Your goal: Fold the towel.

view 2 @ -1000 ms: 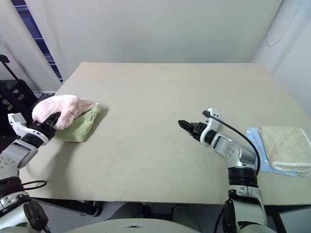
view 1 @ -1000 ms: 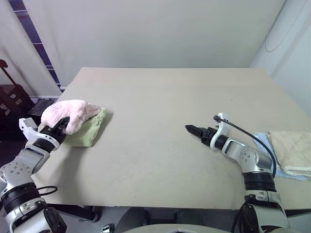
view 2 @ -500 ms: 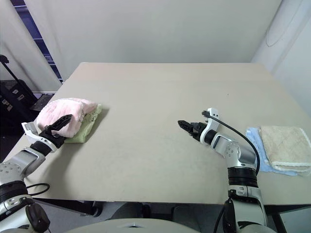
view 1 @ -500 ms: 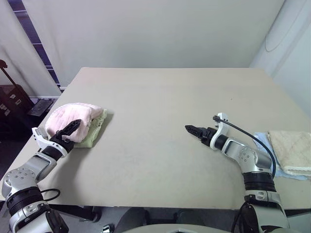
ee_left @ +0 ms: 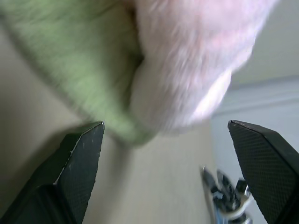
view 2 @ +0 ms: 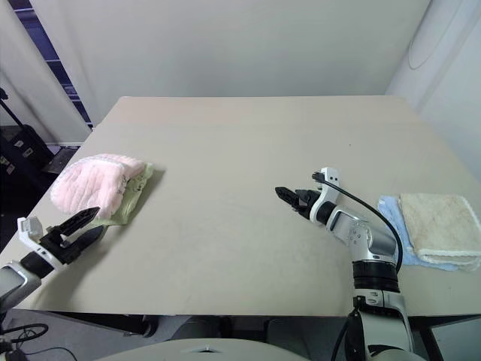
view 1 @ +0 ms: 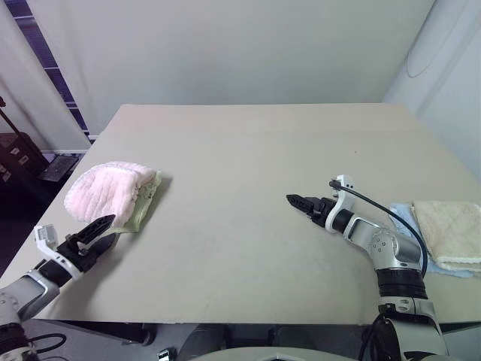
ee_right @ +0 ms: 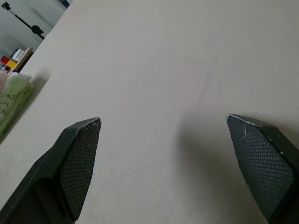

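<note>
towel (view 1: 101,195): bundled on green towel (view 1: 143,207), bench (view 1: 248,150) left edge | left claw (view 1: 96,229): spread wide, empty, just beside | right claw (view 1: 299,201): spread wide, empty, mid-bench

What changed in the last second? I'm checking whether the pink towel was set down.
The left gripper let go of the pink towel, opened and drew back toward the table's near edge. The towel now lies bundled on the green towel. The right gripper stayed open over the table.
</note>
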